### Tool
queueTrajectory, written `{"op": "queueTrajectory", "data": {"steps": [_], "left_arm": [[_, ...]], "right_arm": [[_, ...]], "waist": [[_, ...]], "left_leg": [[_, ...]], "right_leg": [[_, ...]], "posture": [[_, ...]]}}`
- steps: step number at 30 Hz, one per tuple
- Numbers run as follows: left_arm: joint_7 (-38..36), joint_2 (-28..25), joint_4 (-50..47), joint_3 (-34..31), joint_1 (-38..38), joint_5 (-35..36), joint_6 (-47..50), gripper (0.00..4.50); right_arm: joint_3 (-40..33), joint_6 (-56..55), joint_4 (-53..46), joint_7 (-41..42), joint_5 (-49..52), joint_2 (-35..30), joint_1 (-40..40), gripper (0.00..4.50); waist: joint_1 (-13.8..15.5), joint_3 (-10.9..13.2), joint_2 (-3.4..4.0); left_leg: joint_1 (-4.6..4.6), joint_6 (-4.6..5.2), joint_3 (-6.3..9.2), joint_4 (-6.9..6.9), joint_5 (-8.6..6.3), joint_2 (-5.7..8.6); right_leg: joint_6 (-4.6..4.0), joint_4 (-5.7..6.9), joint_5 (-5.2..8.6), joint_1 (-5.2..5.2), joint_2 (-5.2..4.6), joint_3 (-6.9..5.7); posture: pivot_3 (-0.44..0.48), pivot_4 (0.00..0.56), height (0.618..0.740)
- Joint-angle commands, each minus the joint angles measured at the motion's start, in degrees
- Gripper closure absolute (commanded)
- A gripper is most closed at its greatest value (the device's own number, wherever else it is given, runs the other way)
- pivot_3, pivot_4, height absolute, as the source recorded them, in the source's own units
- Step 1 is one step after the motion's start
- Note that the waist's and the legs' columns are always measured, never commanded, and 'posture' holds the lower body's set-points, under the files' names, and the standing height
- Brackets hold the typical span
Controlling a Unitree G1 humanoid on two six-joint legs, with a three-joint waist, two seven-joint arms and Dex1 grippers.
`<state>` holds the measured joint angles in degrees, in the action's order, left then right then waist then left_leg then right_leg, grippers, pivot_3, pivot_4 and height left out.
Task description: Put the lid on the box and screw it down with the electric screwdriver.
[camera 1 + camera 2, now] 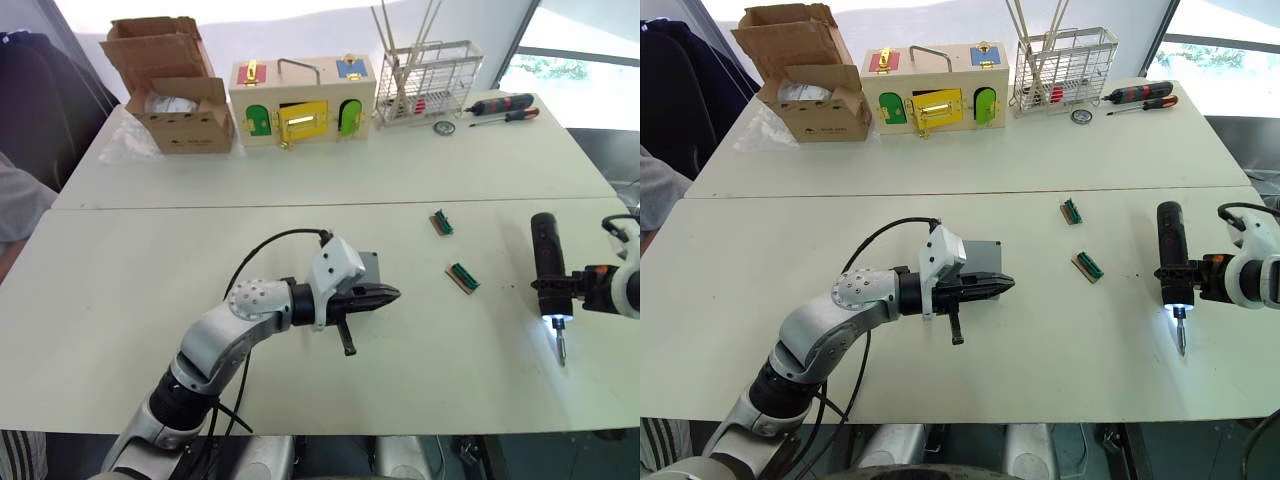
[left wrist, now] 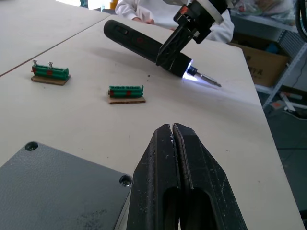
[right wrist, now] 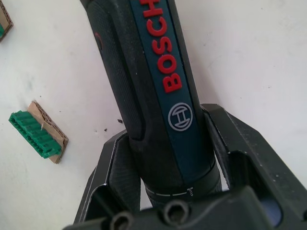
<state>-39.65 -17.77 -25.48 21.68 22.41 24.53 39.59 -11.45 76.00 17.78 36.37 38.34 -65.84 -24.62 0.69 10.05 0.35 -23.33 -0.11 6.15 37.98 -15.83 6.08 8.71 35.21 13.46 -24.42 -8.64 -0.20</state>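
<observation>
A flat grey lid point(image 2: 57, 187) with screw holes at its corners lies at the table's middle, partly under my left gripper point(image 1: 393, 294). That gripper hovers over the lid's right edge, shut with nothing in it. The box is hidden beneath the lid and my arm. Near the table's right edge, my right gripper point(image 1: 572, 291) is shut on the electric screwdriver point(image 1: 546, 262), clamping the black body just behind its head. The tool is held just above the table with its bit point(image 1: 560, 345) pointing at the near edge. The light at its tip point(image 2: 186, 72) is lit.
Two green terminal blocks on cardboard bits point(image 1: 441, 222) point(image 1: 462, 277) lie between the grippers. Along the far edge stand a cardboard box point(image 1: 175, 85), a wooden box with coloured doors point(image 1: 300, 100), a wire basket point(image 1: 428, 80) and two hand screwdrivers point(image 1: 503, 105). A person's sleeve point(image 1: 15, 210) shows at the left.
</observation>
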Motion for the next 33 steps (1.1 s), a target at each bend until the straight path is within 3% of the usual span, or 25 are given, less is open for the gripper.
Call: {"op": "queueTrajectory", "data": {"steps": [1,6,7,12,18,20,23,27,33], "left_arm": [[-0.09,-1.64,-2.4,0.88,-0.9,-1.34,-0.7,4.5],[0.32,-2.35,-3.23,0.26,-2.04,-1.16,-0.39,4.5],[0.44,-2.43,-3.38,0.1,-2.26,-1.15,-0.32,4.5],[1.46,-2.83,-4.1,-2.88,-3.04,-0.38,-0.2,4.5],[11.38,-2.34,0.76,-15.35,1.52,-5.14,-5.26,4.5],[10.87,-3.93,0.43,-18.55,0.08,-3.58,-3.83,4.5],[8.86,-6.19,1.08,-20.27,-2.87,-1.84,-1.83,4.5],[6.02,-8.43,4.6,-20.37,-6.61,-1.23,-1.56,4.5],[3.08,-8.66,4.4,-18.92,-7.8,1.29,0.05,4.5]], "right_arm": [[1.84,-2.39,0.64,3.5,-2.55,-1.82,-1.69,2.57],[5.89,-4.19,2.72,5.61,-6.7,-1.2,-3.96,2.57],[6.53,-4.7,3.14,5.65,-7.72,-1.13,-4.43,1.64],[8.13,-5.97,3.41,6.89,-10.49,-0.99,-5.77,0.02],[1.36,-10.15,-1.53,6.63,-9.3,-0.26,-10.47,0.02],[-1.4,-15.98,-11.44,10.03,-6.69,0.73,-9.64,0.02],[-3.9,-20.6,-26.0,11.47,-1.97,6.18,-7.04,0.02],[1.89,-22.17,-42.41,11.15,-0.96,11.2,2.97,0.02],[5.72,-22.92,-49.09,7.94,-1.2,16.49,12.62,0.02]], "waist": [[0.04,0.0,0.0],[0.04,0.01,-0.03],[0.07,0.01,-0.03],[0.1,0.01,-0.03],[0.1,0.02,0.0],[-0.29,-0.04,0.12],[-0.48,-0.02,0.01],[0.56,0.0,-0.2],[1.78,0.01,-0.28]], "left_leg": [[0.0,0.0,0.0,0.0,0.0,0.0],[0.0,0.0,0.01,0.06,0.0,0.0],[0.0,0.0,0.01,0.08,0.0,0.0],[0.0,-0.01,0.04,0.11,0.0,0.02],[0.0,-0.04,0.05,0.11,0.02,0.02],[0.0,-0.08,0.04,0.1,0.03,0.01],[0.03,-0.1,0.01,-0.03,0.02,-0.04],[0.0,-0.11,0.1,0.05,0.02,-0.06],[-0.08,0.15,0.21,0.33,-0.03,0.19]], "right_leg": [[0.0,0.0,0.0,0.0,0.0,0.0],[0.01,0.01,-0.01,0.04,0.0,0.0],[0.02,0.01,-0.02,0.04,0.0,0.0],[0.04,0.01,-0.02,0.07,0.0,0.0],[0.08,0.03,-0.07,0.05,0.0,0.0],[0.09,0.04,-0.08,0.0,0.0,0.0],[0.13,0.02,-0.05,-0.05,0.08,0.0],[0.13,0.04,-0.05,-0.03,0.08,-0.02],[0.02,-0.03,-0.26,0.14,-0.06,0.02]], "posture": [[0.0,0.15,0.74],[0.0,0.15,0.74],[0.0,0.15,0.74],[0.0,0.15,0.74],[0.0,0.15,0.74],[0.0,0.15,0.74],[0.0,0.15,0.74],[0.0,0.15,0.74],[0.0,0.15,0.74]]}}
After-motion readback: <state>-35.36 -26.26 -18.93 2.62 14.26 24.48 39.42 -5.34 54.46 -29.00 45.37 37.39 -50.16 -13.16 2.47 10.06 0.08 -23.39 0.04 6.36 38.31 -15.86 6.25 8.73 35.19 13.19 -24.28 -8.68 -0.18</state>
